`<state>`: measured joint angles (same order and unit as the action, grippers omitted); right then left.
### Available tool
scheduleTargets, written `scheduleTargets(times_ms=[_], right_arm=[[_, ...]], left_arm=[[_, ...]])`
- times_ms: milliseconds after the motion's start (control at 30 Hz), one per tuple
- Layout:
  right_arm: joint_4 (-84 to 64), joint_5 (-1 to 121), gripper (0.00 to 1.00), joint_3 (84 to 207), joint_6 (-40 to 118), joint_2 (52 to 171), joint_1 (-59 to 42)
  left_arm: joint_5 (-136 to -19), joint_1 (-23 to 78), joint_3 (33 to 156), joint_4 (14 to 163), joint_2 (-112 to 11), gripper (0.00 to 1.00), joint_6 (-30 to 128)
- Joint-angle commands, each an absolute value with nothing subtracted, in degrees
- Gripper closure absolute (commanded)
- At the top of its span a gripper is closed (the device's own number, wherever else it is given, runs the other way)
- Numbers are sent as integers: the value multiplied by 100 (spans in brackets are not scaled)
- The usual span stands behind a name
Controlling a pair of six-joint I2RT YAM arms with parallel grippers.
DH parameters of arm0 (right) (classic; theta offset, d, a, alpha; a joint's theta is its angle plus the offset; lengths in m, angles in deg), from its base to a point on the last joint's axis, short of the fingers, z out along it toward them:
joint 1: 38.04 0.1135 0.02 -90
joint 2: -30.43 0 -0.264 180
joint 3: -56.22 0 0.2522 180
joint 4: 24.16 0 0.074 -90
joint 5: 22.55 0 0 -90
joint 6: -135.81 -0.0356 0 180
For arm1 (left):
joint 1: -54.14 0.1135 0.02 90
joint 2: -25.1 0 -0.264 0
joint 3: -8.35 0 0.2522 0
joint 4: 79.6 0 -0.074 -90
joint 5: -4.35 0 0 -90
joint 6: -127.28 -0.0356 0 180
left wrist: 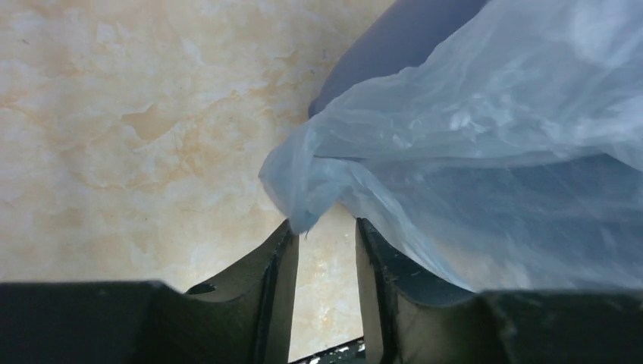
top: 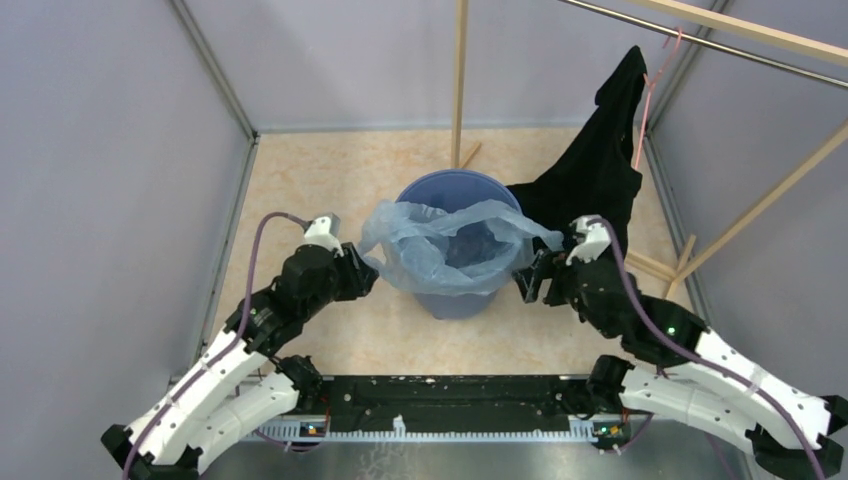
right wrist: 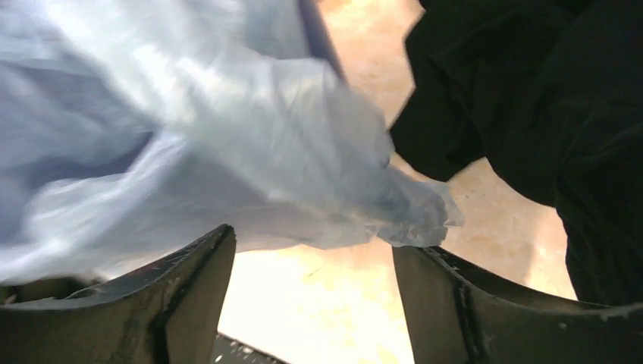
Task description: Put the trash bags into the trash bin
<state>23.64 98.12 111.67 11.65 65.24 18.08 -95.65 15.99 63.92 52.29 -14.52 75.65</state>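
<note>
The light-blue trash bag (top: 440,250) lies spread over the mouth of the round blue trash bin (top: 455,303) at the middle of the floor, sagging into it. My left gripper (top: 368,275) is at the bag's left edge. In the left wrist view this gripper (left wrist: 324,224) is open, floor shows between its fingers, and a bag corner (left wrist: 303,205) hangs at the tip of one finger. At the bag's right corner is my right gripper (top: 535,275). The right wrist view shows it (right wrist: 312,239) wide open, with the bag (right wrist: 227,152) just beyond the fingertips.
A black garment (top: 595,175) on a pink hanger hangs from a rail at the right, right behind my right gripper and touching the bin's rim. A wooden post (top: 459,70) stands behind the bin. Grey walls close in the marbled floor (top: 320,180).
</note>
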Motion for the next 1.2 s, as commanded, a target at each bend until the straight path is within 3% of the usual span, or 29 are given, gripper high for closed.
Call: scheduleTargets(times_ms=[0,133,267,500,700,967,1167], right_arm=[[3246,8600,21,12253,1378,6263,1751],[3824,8034,16,13209,1898,6519,1749],[4296,8277,12,14081,2594,7026,1754],[5125,9528,12,15700,3723,8401,1756],[5797,10421,10,16155,3771,8529,1752],[6139,10565,5,16479,4117,8185,1753],[5176,9913,1,16506,5071,8522,1753]], left_arm=[[-9421,1607,6922,4485,-1010,51,7331],[-9269,1608,7451,3850,-480,23,7007],[-9337,1608,8274,3451,-226,2,6539],[-9028,1606,9076,3543,-1467,1,5433],[-9004,1608,8604,4419,-1816,1,5130],[-9569,1608,8212,4931,-1877,4,5268],[-9602,1608,8197,5085,-1980,9,5121]])
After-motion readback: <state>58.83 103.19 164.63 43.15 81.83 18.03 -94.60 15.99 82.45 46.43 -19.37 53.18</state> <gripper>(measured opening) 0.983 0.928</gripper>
